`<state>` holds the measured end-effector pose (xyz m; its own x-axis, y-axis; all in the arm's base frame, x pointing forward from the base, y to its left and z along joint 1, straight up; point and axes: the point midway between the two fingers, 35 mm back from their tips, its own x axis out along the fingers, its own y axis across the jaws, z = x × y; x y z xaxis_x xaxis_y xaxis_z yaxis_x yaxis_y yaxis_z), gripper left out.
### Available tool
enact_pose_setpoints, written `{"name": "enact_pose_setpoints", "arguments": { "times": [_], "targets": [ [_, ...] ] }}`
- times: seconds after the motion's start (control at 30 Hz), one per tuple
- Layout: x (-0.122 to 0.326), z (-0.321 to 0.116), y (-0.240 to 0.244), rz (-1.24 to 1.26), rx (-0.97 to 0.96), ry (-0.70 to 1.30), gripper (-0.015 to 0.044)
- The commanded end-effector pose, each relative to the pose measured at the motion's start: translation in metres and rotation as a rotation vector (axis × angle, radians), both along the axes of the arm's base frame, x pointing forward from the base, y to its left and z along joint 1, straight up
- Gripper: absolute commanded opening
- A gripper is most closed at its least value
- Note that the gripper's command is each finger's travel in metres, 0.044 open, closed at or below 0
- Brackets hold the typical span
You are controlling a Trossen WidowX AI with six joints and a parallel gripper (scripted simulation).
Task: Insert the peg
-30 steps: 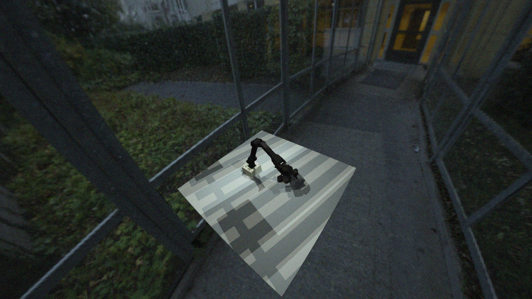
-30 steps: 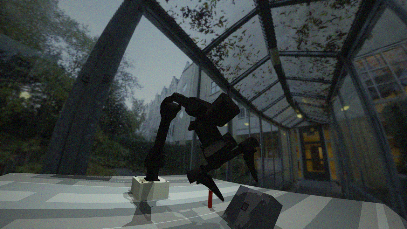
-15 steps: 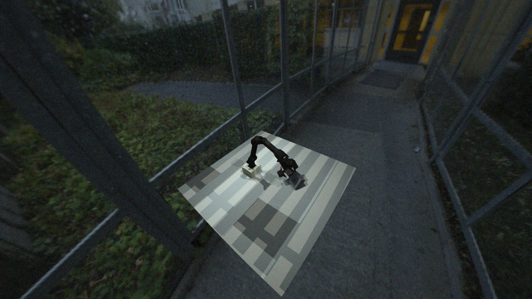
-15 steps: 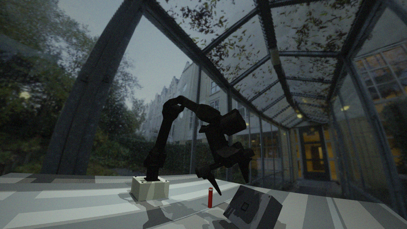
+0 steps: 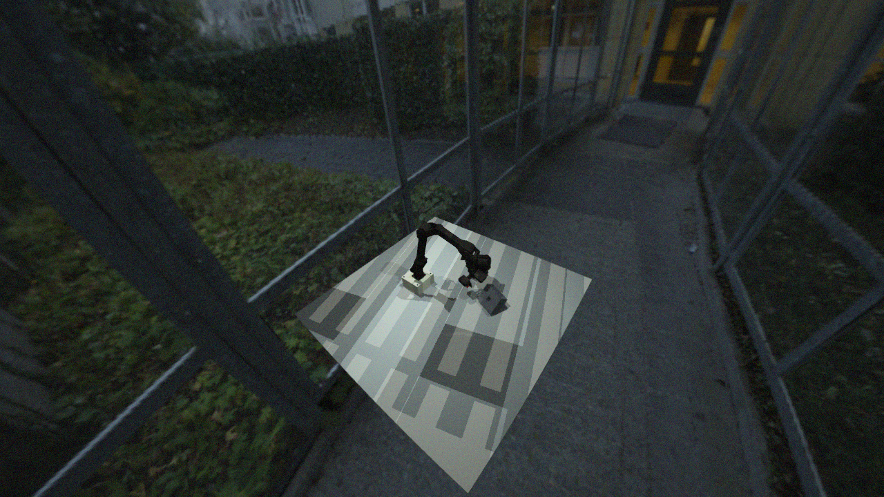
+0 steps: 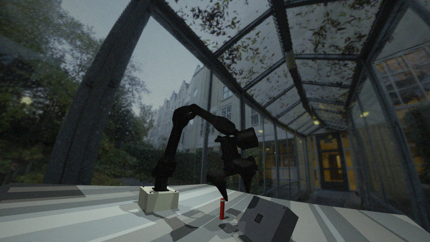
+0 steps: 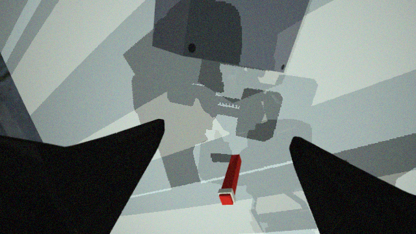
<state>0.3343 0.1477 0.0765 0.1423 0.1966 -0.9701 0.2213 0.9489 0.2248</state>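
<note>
The red peg [image 6: 222, 209] [image 7: 231, 177] stands upright on the table. It has flat sides, a square-looking top and a pale band near the top. It cannot be made out clearly in the top view. The gripper [image 6: 237, 196] [image 7: 228, 131] is open and empty, pointing down at about the height of the peg's top. In the wrist view the peg shows between the two fingers' lines, low in the frame. The grey sloped panel [image 5: 494, 301] [image 6: 269, 210] [image 7: 214, 36] stands close by. Its square hole [image 6: 258, 218] is empty in the exterior view and out of frame in the wrist view.
The arm's cream base block [image 5: 418, 282] [image 6: 156, 201] stands on the patterned table [image 5: 395, 333] [image 6: 90, 222], on the other side of the peg from the panel. Shadows of the arm fall around the peg and across the panel.
</note>
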Motion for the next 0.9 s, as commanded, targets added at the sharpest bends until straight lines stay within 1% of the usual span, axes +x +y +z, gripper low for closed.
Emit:
{"name": "enact_pose_setpoints", "arguments": {
  "times": [0.0,0.5,0.87],
  "targets": [
    [-0.016,0.0,0.006,0.076,-0.041,0.009,0.044],
    [-0.081,-0.007,0.021,0.428,-0.209,0.067,0.044],
    [-0.084,-0.015,0.022,0.444,-0.217,0.069,0.044]
  ]
}}
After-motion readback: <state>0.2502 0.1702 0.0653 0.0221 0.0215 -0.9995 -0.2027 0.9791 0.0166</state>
